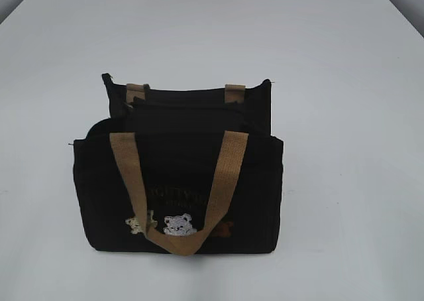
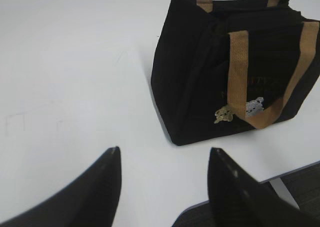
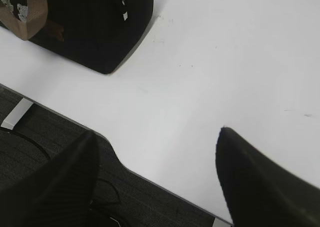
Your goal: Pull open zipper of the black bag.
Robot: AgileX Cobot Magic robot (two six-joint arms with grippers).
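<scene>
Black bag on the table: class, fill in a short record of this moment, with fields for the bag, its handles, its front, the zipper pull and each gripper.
bag: black bag standing upright on the white table, untouched
handles: tan; front handle hangs down over the front, rear handle ends show at the back edge
front: white bear and faint lettering
zipper pull: small silver piece on the bag's end, right wrist view
left gripper: open, empty, short of the bag
right gripper: open, empty, near the table edge
</scene>
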